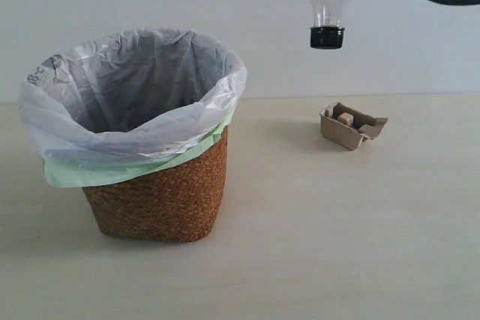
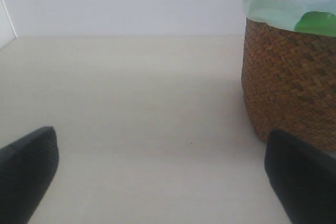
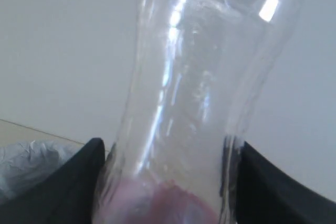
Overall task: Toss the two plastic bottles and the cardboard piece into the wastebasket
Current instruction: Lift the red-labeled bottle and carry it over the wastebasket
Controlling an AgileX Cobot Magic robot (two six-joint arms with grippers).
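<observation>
The exterior camera is looking across the worktop (image 1: 337, 260) at the wastebasket (image 1: 157, 200) from the side, sitting fairly near and a little above its rim. The left wrist camera is skimming low over the worktop past the left tool (image 2: 163, 177), catching the wastebasket's woven wall and overhanging liner nearby. The right wrist camera is looking past the right tool (image 3: 168, 187), with the black-capped bottle (image 3: 194, 77) filling its frame and the wastebasket's liner showing beyond. All three views are sharing the wastebasket.
</observation>
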